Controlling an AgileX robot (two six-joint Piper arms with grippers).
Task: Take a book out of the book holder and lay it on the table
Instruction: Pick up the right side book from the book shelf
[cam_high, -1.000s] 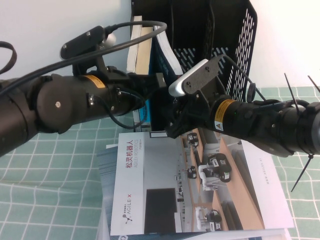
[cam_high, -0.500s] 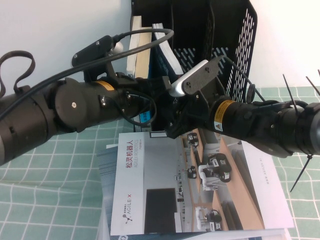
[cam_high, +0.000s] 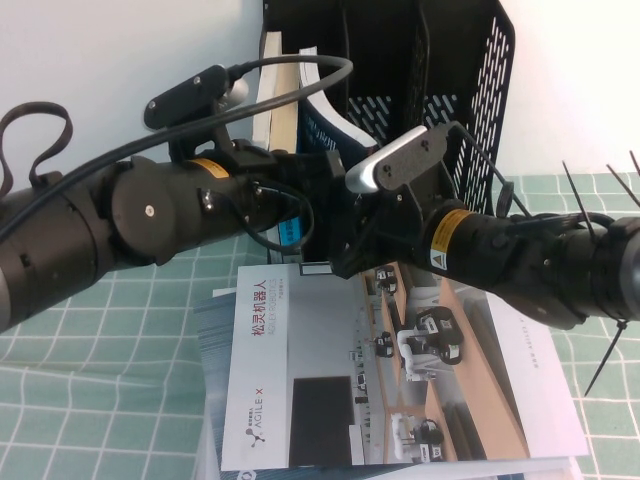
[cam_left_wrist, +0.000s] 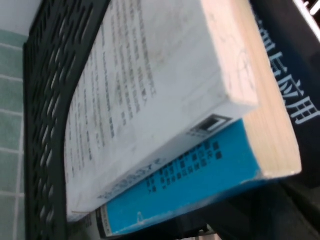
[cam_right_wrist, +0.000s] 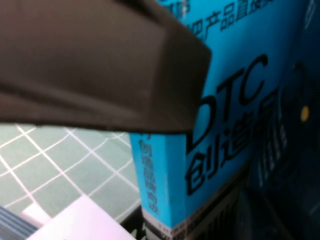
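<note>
Book (cam_high: 330, 120) standing in book holder (cam_high: 470, 90), leaning among bright-blue-spined book (cam_right_wrist: 220, 100) and white-covered book (cam_left_wrist: 150, 100), all at back of table (cam_high: 100, 390). Left gripper (cam_high: 335, 175) and right gripper (cam_high: 345, 250) crowding holder's mouth, fingers hidden, state of either claw impossible to tell. Closed brochure (cam_high: 380, 370) lying flat on checked cloth just below both arms

- Tall black slotted plastic book holder (cam_high: 440, 70), books upright in its left compartment.
- Left gripper (cam_high: 325, 195) and right gripper (cam_high: 352, 245) meet at its front.
- White-grey brochure (cam_high: 380, 370) lies on green checked desk (cam_high: 90, 380).
</note>
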